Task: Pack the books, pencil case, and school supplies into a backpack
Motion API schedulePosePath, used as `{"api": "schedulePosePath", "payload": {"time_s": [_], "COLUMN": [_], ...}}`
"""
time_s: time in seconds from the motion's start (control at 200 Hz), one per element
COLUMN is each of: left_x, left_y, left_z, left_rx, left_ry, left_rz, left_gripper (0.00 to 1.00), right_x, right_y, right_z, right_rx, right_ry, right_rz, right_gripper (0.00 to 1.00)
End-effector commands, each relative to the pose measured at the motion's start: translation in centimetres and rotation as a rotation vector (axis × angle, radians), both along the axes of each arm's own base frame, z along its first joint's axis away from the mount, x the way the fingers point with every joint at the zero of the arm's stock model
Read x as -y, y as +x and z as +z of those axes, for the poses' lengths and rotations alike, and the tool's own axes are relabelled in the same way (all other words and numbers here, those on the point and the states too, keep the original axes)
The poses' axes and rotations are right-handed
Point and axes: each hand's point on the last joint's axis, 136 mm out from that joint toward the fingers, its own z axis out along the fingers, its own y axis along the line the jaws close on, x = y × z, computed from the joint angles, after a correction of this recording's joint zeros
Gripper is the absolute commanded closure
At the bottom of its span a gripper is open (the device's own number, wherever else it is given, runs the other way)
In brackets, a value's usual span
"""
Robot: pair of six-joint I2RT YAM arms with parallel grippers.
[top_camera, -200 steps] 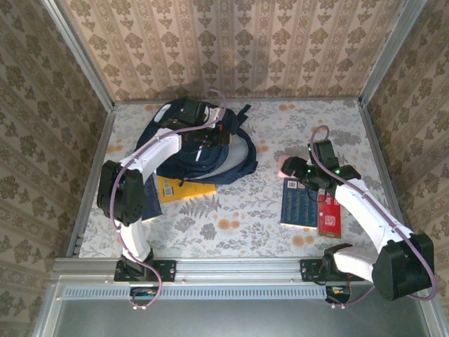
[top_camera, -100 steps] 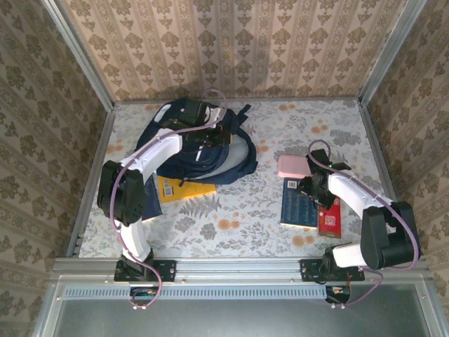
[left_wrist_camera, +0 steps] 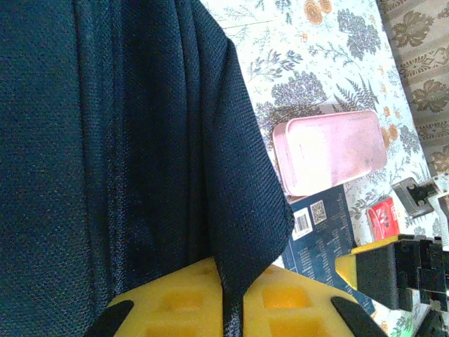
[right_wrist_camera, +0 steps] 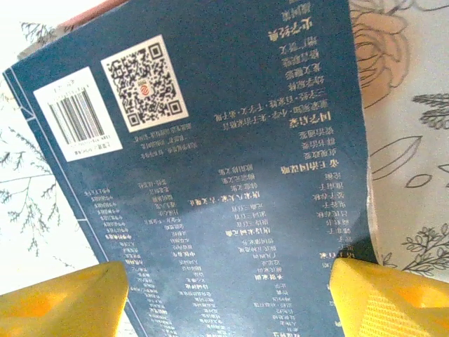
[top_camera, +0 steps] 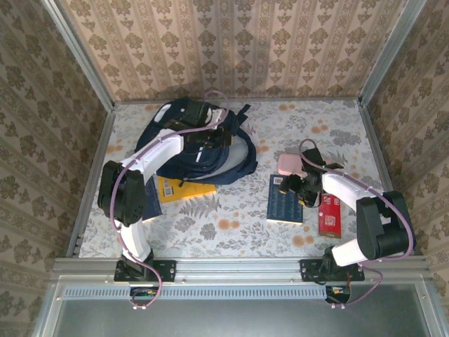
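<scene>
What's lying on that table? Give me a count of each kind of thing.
Backpack: 1
Books: 3 (yellow book, navy book, second navy book, partly hidden)
Pink box: 1
Red pack: 1
Total: 6

Navy backpack (top_camera: 193, 144), pink box (top_camera: 289, 164)

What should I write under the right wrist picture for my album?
The open right gripper frames a dark navy book, its barcode and QR code facing up, on the flowery table.
</scene>
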Motion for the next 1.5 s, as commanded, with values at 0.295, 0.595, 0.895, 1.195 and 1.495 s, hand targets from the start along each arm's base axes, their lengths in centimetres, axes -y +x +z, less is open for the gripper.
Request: {"api": "schedulePosePath", "payload": {"time_s": [0.295, 0.595, 0.895, 1.195, 1.495], "left_x": [1.0, 2.2, 2.1, 3.0, 5.1], "left_y": [-0.7, -1.6, -1.5, -2.8, -7.6], "left_z": [-2.1, -3.5, -3.0, -0.6, 2.1], "left_rx": [-0.051, -0.062, -0.043, 0.049, 0.061], "left_ry": [0.035, 0.071, 0.078, 0.127, 0.061], "left_rz": [-0.038, -0.079, -0.076, -0.152, -0.171], "left_gripper": [0.87, 0.84, 0.65, 0.47, 0.29], "right_x": [4.4, 0.5, -6.3, -2.8, -1.5], "right_y": [-0.8, 0.4, -2.1, -1.4, -0.8], "right_z": [-0.7, 0.0, -1.6, 4.0, 3.4], "right_rx": [-0.056, 0.004, -0.028, 0.17, 0.176], "right_ry": [-0.265, -0.064, 0.12, 0.016, -0.028], "right_rz": [-0.025, 0.087, 0.212, 0.078, 0.079], "right_gripper": [0.19, 0.2, 0.24, 0.24, 0.28]}}
